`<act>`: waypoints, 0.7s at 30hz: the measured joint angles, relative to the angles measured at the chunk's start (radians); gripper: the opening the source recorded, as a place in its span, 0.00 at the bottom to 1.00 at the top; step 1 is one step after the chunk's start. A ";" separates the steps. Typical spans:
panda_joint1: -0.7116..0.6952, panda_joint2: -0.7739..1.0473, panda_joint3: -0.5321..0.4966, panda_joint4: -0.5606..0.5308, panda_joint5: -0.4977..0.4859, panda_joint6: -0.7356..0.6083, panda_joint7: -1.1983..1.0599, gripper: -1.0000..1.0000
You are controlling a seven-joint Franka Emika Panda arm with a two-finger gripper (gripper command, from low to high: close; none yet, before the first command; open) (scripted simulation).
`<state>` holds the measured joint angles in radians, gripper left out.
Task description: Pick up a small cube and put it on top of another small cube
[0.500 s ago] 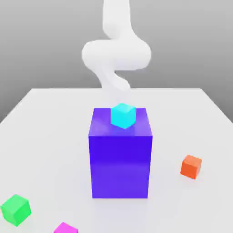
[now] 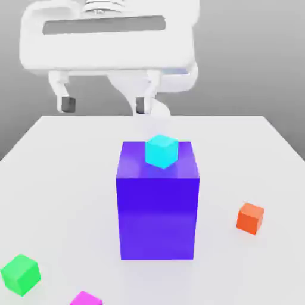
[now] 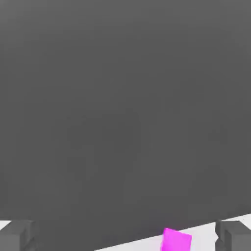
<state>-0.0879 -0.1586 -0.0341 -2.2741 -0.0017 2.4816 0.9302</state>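
My claw (image 2: 103,105) is hanging high in the exterior view, up near the top of the frame, fingers (image 2: 67,104) spread wide and gripping nothing. Dark pads are pointing down, one toward the exterior view's left, the other nearer the middle.

Cyan cube (image 2: 161,151) is sitting on top of the big purple block (image 2: 157,205), toward the block's far edge, roughly centred across it. It is lying below my claw and a bit toward the exterior view's right of it, clearly apart, no contact. Clear air is showing between my fingertips and the cube.

Purple block is standing upright on the white bench (image 2: 65,179), mid-scene.

Other small cubes are resting on the bench around the block: orange cube (image 2: 250,217) toward the exterior view's right of the block, well apart from it; green cube (image 2: 20,274) near the front corner on the exterior view's left; magenta cube (image 2: 86,298) at the front edge, partly cut off by the frame. All three are sitting well below and away from my claw.

In the hand view, both dark fingertips (image 3: 16,235) are showing at the corners, far apart, with the magenta cube (image 3: 175,239) lying between them, nearer one fingertip, on a strip of white bench (image 3: 142,241). Plain grey background is taking up most of that view.
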 joint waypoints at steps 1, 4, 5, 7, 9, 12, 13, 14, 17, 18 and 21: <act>-0.004 0.036 -0.003 0.001 0.001 0.010 0.007 0.50; -0.023 0.145 -0.011 0.006 0.007 0.041 0.024 0.50; -0.029 0.181 -0.013 0.007 0.010 0.052 0.030 0.50; -0.037 0.254 -0.017 0.010 0.016 0.072 0.040 0.50; -0.044 0.327 -0.021 0.013 0.023 0.093 0.050 0.50; -0.055 0.436 -0.028 0.018 0.037 0.123 0.062 0.50; -0.060 0.472 -0.030 0.019 0.043 0.134 0.065 0.50; -0.064 0.508 -0.031 0.021 0.048 0.144 0.068 0.50; -0.074 0.617 -0.024 0.039 0.062 0.213 0.065 0.50; -0.078 0.653 -0.020 0.047 0.065 0.241 0.063 0.50; -0.080 0.685 -0.017 0.054 0.069 0.265 0.060 0.00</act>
<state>-0.1683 0.5264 -0.0514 -2.2206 0.0670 2.7464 0.9905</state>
